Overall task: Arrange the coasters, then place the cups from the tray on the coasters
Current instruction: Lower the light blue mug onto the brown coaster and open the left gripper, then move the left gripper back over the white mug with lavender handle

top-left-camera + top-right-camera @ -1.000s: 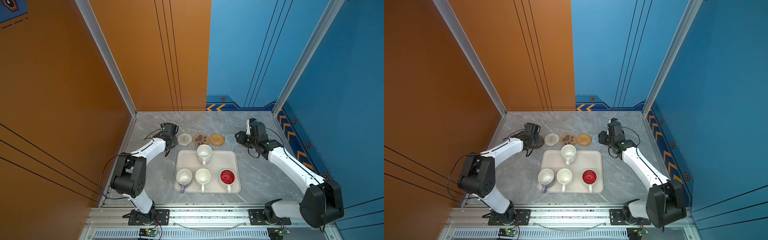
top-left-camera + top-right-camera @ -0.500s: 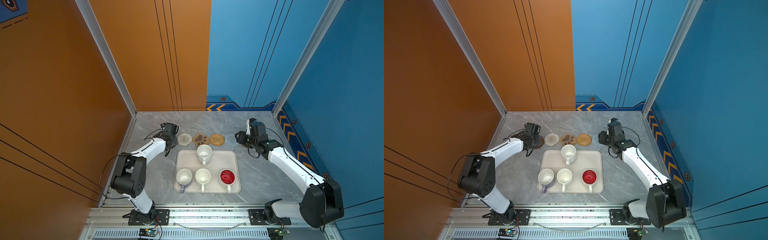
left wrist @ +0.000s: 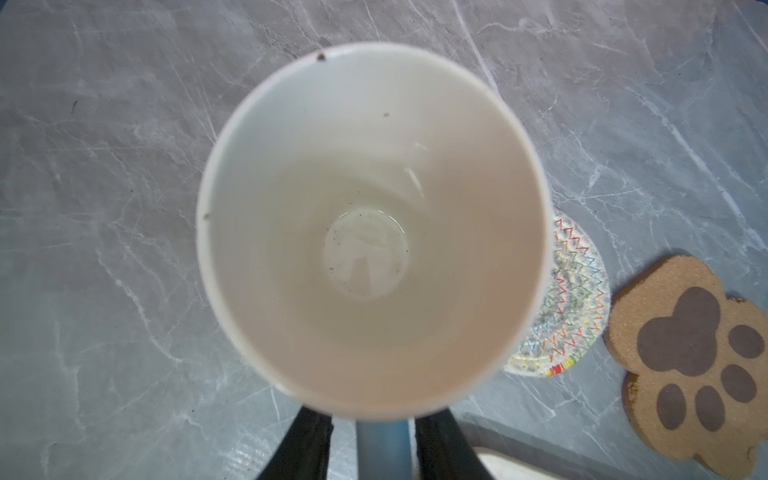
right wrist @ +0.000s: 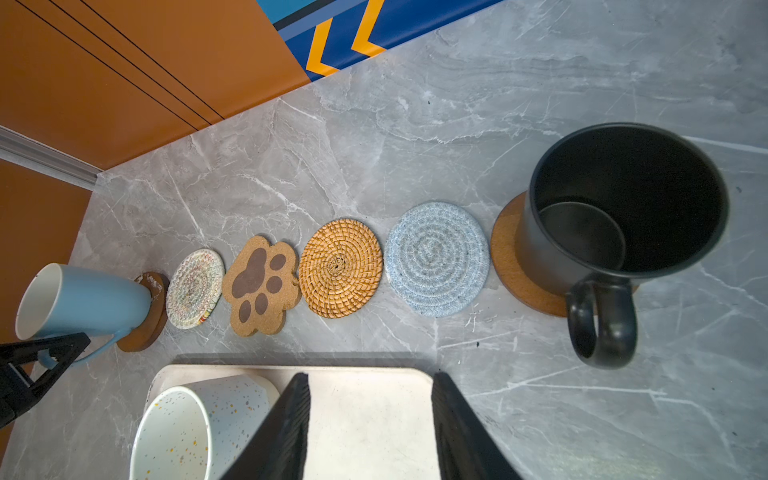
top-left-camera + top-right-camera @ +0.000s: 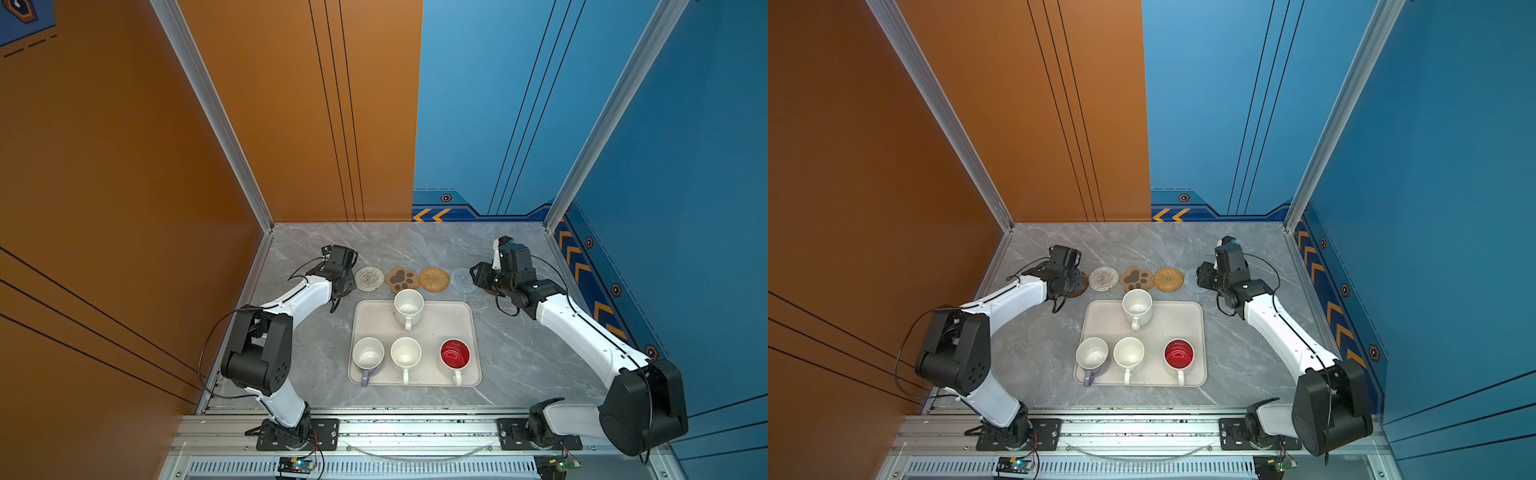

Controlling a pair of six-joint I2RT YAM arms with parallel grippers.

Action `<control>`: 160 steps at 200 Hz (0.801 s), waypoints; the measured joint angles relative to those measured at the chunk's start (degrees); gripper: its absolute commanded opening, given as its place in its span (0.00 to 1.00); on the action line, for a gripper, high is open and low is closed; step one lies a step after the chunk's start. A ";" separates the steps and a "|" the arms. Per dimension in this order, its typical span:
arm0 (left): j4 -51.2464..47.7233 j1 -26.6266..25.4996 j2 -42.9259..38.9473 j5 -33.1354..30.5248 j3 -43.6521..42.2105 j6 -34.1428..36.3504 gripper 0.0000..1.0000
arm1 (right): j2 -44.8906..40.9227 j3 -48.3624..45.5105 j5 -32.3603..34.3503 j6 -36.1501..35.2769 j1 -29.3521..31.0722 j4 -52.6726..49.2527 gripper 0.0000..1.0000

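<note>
A light blue cup [image 4: 83, 299] stands on a brown disc coaster [image 4: 153, 307] at the left end of the row. My left gripper [image 3: 376, 415] is over it, open, its fingers on either side of the blue handle [image 3: 380, 449] with a gap showing. Along the row lie the white woven [image 5: 369, 279], paw-shaped [image 5: 400, 279], rattan [image 5: 434, 279] and grey-blue [image 5: 463, 280] coasters. The matte black cup [image 4: 623, 208] sits on another brown disc [image 4: 511, 266]. My right gripper [image 4: 370, 378] is open and empty by the grey-blue coaster.
On the tray stand a speckled white cup [image 5: 408, 306], a lilac cup [image 5: 368, 354], a white cup [image 5: 406, 353] and a red-inside cup [image 5: 455, 354]. The orange wall is close on the left and the blue wall on the right.
My left gripper's jaws have parted from the light blue cup's handle. Both arms have stayed almost in place.
</note>
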 measured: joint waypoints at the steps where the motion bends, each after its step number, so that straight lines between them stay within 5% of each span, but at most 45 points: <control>1: 0.00 0.00 0.00 0.00 0.00 -0.04 0.37 | 0.00 0.00 0.02 0.00 0.00 0.00 0.46; 61: -0.46 -1.09 -3.15 -0.79 -0.02 0.15 0.40 | 0.00 0.00 0.00 0.00 -0.02 0.00 0.46; 160: -4.28 -7.10 -20.09 -2.19 -2.75 1.46 0.41 | 0.00 0.00 -0.02 0.02 0.42 0.02 0.48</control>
